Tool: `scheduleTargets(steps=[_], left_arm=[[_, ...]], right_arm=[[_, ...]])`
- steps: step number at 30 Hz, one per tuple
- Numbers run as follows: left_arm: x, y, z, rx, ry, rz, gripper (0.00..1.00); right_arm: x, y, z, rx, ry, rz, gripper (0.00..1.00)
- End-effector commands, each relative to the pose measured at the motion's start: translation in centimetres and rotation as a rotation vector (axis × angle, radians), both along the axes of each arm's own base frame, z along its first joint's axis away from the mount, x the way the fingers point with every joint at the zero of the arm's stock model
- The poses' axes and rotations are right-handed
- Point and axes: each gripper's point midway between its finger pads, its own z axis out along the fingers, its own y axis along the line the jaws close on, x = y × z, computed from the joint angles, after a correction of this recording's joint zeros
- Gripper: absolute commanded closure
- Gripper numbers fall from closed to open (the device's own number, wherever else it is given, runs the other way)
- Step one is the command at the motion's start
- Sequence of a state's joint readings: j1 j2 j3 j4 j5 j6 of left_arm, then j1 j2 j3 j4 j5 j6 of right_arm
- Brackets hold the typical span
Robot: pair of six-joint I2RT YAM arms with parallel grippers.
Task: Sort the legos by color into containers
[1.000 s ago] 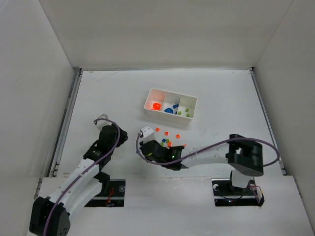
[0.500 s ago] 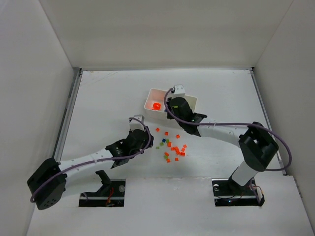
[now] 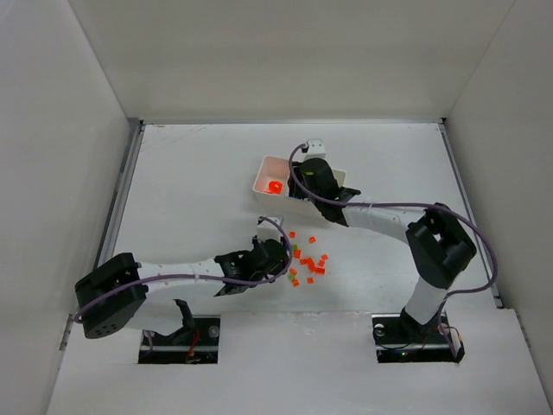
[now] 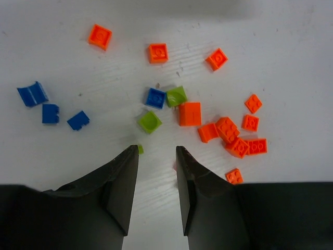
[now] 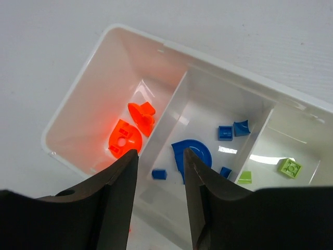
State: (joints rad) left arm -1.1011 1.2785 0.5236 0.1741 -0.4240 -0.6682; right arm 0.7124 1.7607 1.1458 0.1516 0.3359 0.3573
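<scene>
1. The left gripper (image 4: 156,151) has slid rightward since half a second ago, up to the near edge of the loose legos (image 4: 188,113) on the table (image 3: 190,190). Its fingers stand apart with nothing between them.
2. The scatter, mostly orange with some blue and green, looks unmoved.
3. The right gripper (image 5: 159,153) seems to have edged slightly back. It hangs spread and empty over the white tray (image 5: 78,86), above the wall dividing the orange pieces (image 5: 127,139) from the blue pieces (image 5: 192,153).

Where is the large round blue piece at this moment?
In the right wrist view, the large round blue piece lies in the middle compartment of the white tray, among small blue pieces.
</scene>
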Motion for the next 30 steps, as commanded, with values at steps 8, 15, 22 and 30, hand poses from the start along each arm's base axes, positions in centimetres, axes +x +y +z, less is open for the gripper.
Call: scheduleTargets(steps=[8,15,22,30], left_arm=[[-4.3,-1.7,-0.9,0.022,0.053,-0.100,0.69],[-4.7,-3.2,-1.0,0.031,0.020,-0.166,0.65],[-4.1,-4.1,-1.7,0.032,0.005,-0.189,0.65],[-4.1,-4.1,-2.9,0.085,0.018,-0.204,0.69]], right_arm=[[-3.4,-2.3,3.4,0.138,-0.076,-0.003,0.54],[-4.3,-2.6,2.1,0.149,-0.053,0.008,0.54],[-4.6,-2.4,1.4,0.152,-0.035,0.019,0.54],[-5.0,-3.1,1.7,0.169,-0.043,0.008,0.54]])
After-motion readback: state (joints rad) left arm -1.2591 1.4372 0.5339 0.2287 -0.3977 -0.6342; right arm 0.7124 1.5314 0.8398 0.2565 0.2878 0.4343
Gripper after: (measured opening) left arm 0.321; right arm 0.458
